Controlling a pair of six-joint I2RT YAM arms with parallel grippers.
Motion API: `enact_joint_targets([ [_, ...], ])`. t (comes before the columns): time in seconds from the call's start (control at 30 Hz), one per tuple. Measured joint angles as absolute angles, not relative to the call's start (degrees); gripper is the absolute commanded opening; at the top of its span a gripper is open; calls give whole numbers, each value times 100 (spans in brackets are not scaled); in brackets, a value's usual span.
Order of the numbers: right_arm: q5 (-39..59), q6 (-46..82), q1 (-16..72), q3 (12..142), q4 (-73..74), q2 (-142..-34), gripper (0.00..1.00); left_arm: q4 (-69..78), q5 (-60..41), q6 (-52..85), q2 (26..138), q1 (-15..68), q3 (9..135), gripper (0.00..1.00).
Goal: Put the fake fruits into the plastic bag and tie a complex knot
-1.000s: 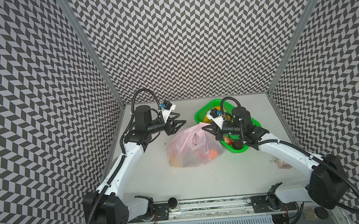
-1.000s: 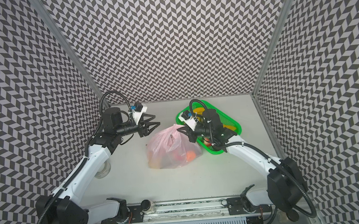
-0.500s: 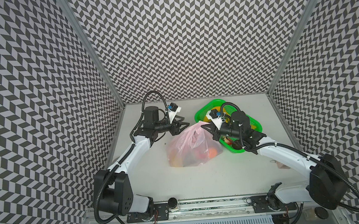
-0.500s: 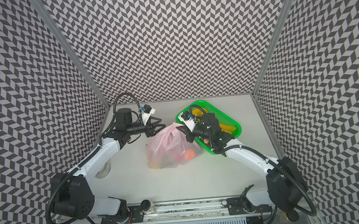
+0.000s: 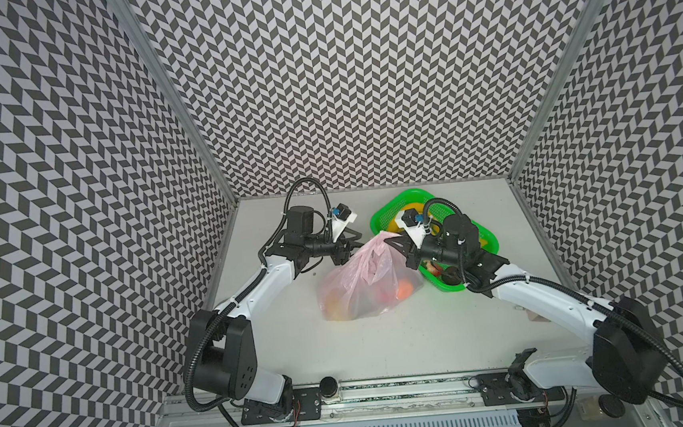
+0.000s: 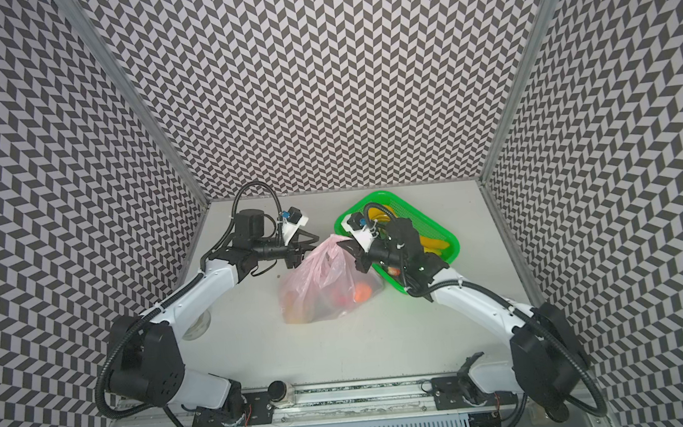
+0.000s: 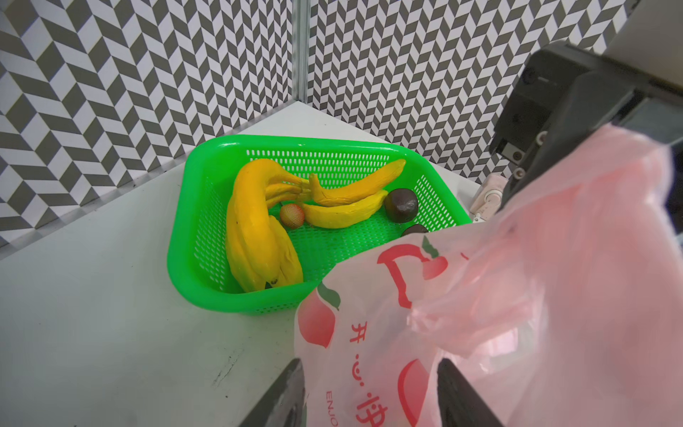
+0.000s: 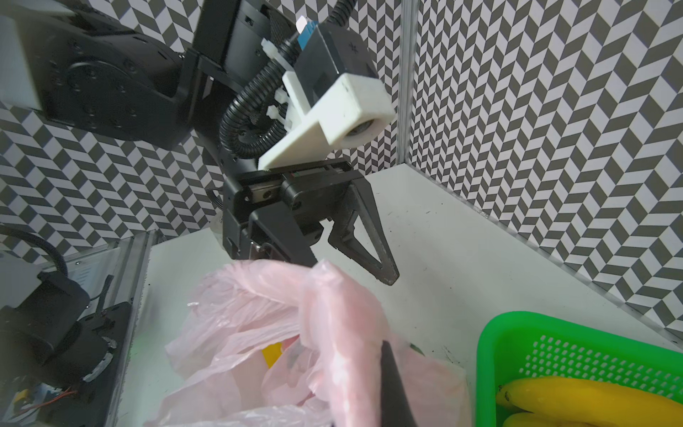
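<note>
Near the plastic bag (image 7: pixel 499 295), left fingers (image 7: pixel 282 401) stand apart.

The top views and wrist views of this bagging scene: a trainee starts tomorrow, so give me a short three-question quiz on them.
1. True or false: the bananas lie in the green basket.
2. Which tool is shut on the top of the plastic bag? A left, B right, C neither.
3. Fill in: the left tool has its fingers ____, with bag film ahead of them.
Key: 1 true. 2 B, the right tool. 3 apart.
</note>
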State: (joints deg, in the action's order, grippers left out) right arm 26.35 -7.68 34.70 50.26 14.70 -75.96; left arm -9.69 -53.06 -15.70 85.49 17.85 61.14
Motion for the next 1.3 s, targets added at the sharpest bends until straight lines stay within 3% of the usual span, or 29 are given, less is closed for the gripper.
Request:
enact_joint_targets([
  [0.97, 2491, -888, 3472, 4713, 1833, -7542, 0, -978, -6099, -1903, 8626, 1990, 6114, 65],
  [1.13, 2722, -843, 3470, 4707, 1907, -7542, 0, -978, -6099, -1894, 8626, 1992, 6114, 61],
  [1.3, 2871, -781, 3472, 4707, 1973, -7542, 0, -982, -6099, -1855, 8626, 2001, 6114, 49],
])
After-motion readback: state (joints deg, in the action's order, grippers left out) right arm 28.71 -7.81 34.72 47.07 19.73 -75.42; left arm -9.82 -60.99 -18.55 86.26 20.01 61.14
